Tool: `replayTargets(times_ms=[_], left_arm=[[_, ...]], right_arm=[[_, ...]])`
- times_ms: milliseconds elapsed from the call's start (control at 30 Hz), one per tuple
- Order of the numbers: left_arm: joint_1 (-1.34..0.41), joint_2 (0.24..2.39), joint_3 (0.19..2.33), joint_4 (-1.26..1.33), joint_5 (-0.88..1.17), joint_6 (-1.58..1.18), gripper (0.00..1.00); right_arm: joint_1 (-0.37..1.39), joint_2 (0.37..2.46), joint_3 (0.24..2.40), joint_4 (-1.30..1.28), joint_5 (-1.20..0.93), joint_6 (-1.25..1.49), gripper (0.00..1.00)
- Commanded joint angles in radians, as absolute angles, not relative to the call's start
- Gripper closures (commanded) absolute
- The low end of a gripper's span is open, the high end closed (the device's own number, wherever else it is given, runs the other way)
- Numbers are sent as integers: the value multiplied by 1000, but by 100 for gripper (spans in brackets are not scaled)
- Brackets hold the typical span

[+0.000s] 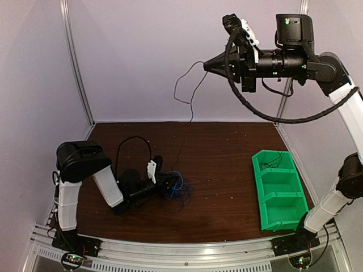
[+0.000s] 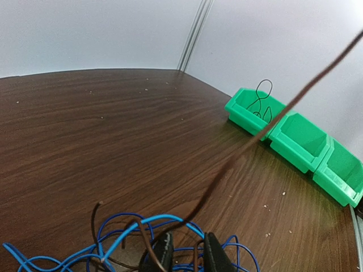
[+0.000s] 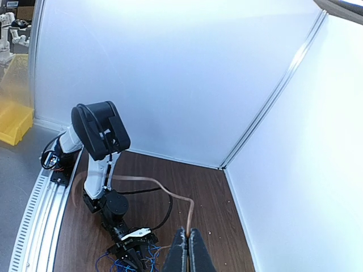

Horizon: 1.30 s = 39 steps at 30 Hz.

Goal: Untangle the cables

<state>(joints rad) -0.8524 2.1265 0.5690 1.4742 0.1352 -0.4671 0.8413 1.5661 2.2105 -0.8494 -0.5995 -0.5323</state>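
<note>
Slowly raise right gripper [image 1: 207,65], clenched on one wire [image 3: 182,198], drawing it from tangle [image 1: 179,190] on table [image 1: 227,141]; hold tangle down with left gripper [image 2: 184,252] (cannot tell whether clamped); avoid tightening knots.

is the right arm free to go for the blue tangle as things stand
Probably not. The right gripper is raised high and shut on a thin wire running up from the tangle, and the left gripper sits right at the tangle, crowding the approach.
</note>
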Motion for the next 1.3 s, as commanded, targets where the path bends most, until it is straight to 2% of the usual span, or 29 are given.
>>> replayTargets(times_ms=[0, 167, 333, 567, 900, 1167, 1267], left_arm=[[-837, 2142, 542, 1537, 105, -498, 79], [-830, 2145, 537, 1523, 81, -517, 79], [-827, 2148, 551, 1472, 73, -529, 77], [-806, 2153, 595, 1369, 71, -539, 76], [-757, 2192, 624, 1283, 28, -624, 65], [-738, 2180, 619, 1268, 16, -624, 65], [-736, 2172, 616, 1246, -31, -622, 70]], right_arm=[[791, 1579, 2232, -858, -628, -523, 100], [769, 1565, 2228, -832, -566, -520, 100], [642, 1555, 2364, -782, -559, -469, 100], [598, 1516, 2422, -785, -553, -490, 100], [487, 1426, 2455, -774, -570, -470, 100], [429, 1336, 2407, -771, -557, -468, 100], [419, 1326, 2420, -767, -536, -475, 100]])
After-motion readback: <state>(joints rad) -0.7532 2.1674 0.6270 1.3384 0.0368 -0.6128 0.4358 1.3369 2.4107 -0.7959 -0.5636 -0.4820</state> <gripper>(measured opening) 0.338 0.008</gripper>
